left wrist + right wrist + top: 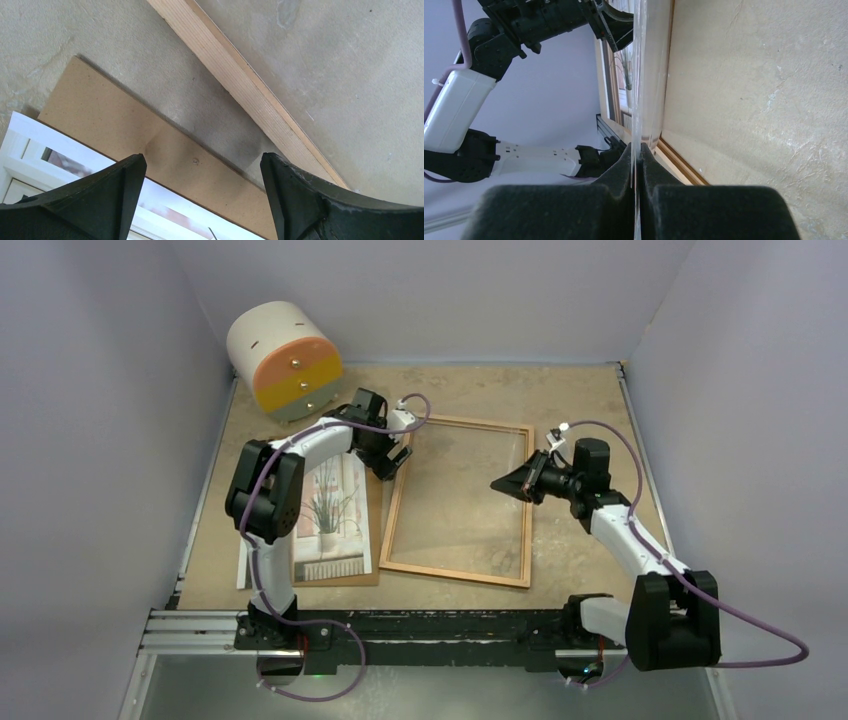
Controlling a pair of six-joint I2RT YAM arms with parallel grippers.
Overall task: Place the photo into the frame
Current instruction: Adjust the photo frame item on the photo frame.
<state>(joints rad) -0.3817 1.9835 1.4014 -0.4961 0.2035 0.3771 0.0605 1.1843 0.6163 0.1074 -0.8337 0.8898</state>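
While the right gripper (pixel 500 483) pinches the glass pane (pixel 639 75) at the frame (pixel 455 573), the left gripper (pixel 393 462) hangs wide open. The photo (pixel 325 515) lies just left of and below it, lengthwise beside the frame, nearer the left arm.

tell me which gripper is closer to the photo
Left. The left gripper hangs open just above the photo's right edge; the right gripper is shut on the glass at the frame's opposite side.
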